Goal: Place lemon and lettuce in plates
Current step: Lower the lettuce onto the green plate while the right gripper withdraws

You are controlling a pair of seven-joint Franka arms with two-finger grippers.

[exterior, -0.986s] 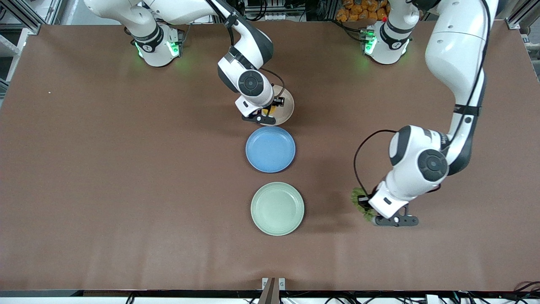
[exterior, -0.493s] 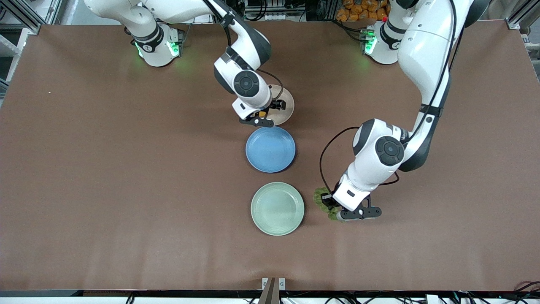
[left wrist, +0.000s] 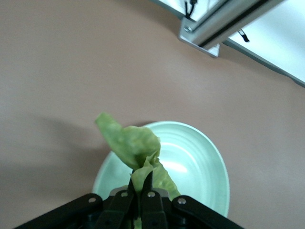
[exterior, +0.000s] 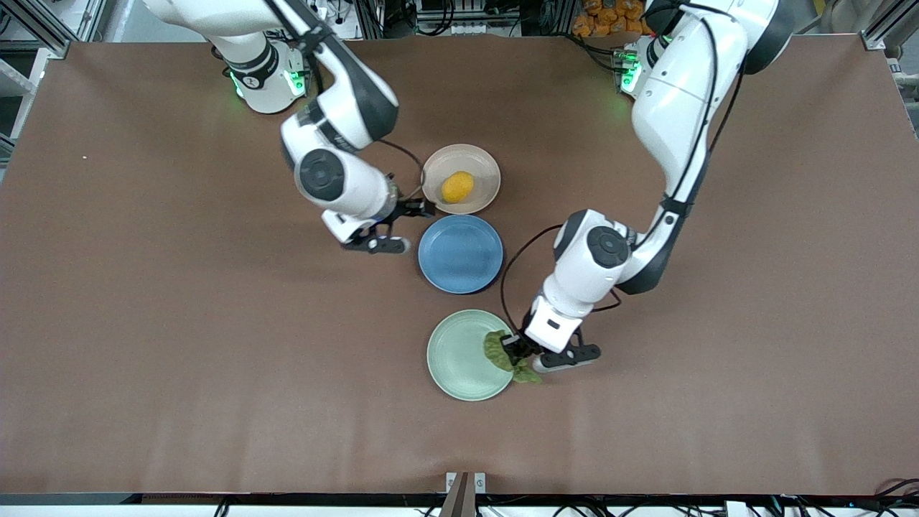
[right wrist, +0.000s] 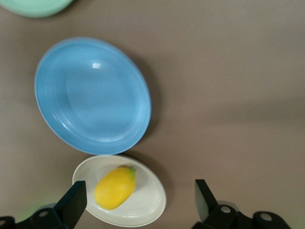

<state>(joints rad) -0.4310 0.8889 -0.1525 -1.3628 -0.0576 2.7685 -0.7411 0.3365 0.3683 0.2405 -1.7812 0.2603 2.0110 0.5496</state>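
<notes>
Lettuce [exterior: 507, 355] hangs pinched in the left gripper [exterior: 518, 353], lower centre of the front view, over the rim of the mint plate [exterior: 459, 355] at the edge toward the left arm's end of the table. Part of the leaf overhangs bare table [exterior: 179, 323] outside the rim. In the left wrist view the two fingers are closed tight on the leaf's stem end, and the leaf [left wrist: 136, 148] rises from them away from the plate's middle [left wrist: 200, 162]: its long axis points outward past the rim.

The drop turns on this: the plate's centre lies onward from the fingers, toward the right arm's end. A release here would likely leave the leaf draped over the rim (my reading, not certain).

Left arm: elbow high at upper right, forearm slanting down to the plate, wrist tipped down.

Lemon [exterior: 457, 187] lies in the beige plate [exterior: 481, 161], upper centre. Right gripper [exterior: 391, 230], fingers spread and empty, hovers over the table beside the blue plate [exterior: 459, 255].
</notes>
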